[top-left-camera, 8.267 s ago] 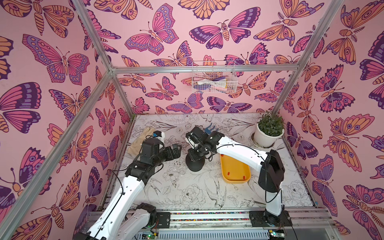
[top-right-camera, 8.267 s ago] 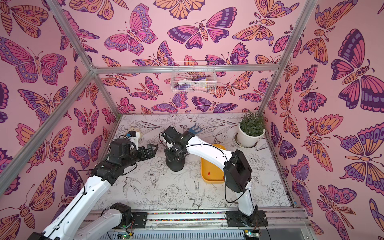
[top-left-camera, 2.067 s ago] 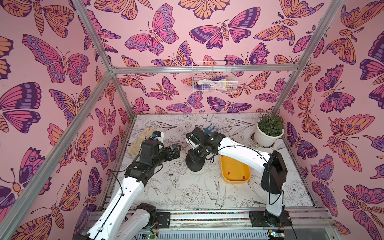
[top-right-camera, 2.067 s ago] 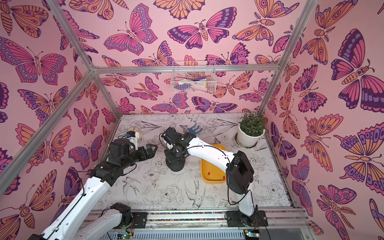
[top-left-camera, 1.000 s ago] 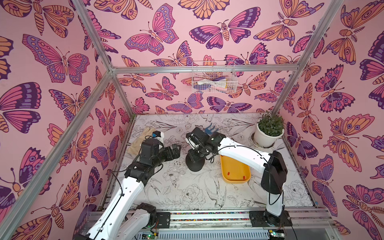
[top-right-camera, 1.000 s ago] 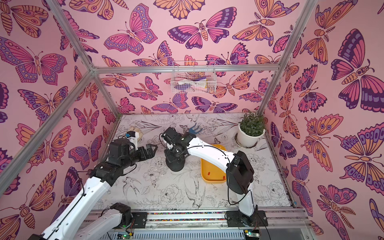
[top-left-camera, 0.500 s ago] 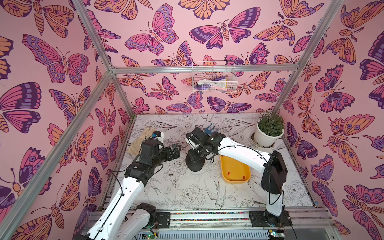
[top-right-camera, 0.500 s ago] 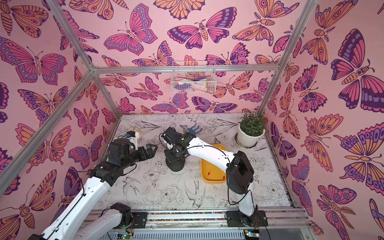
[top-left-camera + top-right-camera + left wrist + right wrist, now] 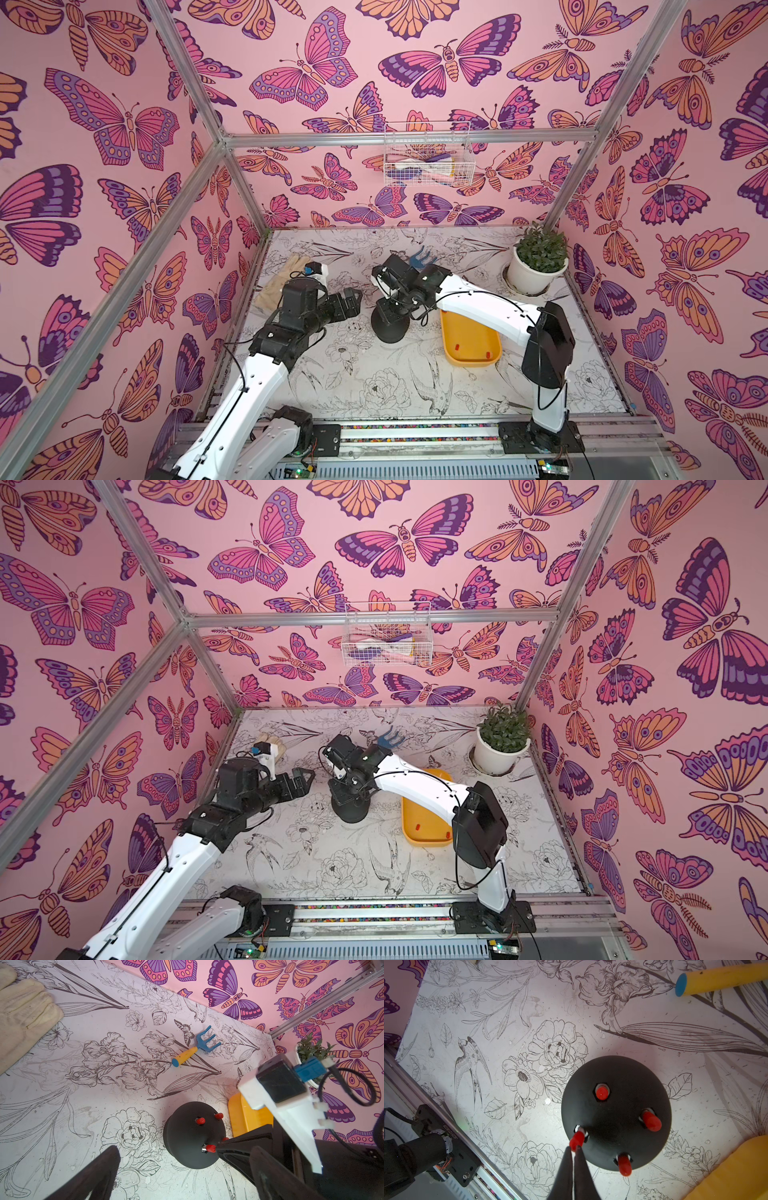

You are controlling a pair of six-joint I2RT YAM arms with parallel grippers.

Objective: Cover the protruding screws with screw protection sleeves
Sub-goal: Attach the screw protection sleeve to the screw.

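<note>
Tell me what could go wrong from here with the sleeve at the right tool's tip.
1. The sleeve at the shut right tool sits tilted, with bare screw showing at its base: likely not fully seated, it could slip off as the tool withdraws.
2. Pushing sideways might shift the black dome or bump the neighbouring sleeve.

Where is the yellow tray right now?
In a top view the yellow tray lies just right of the black dome, partly under the right arm, with two loose red sleeves inside.
</note>
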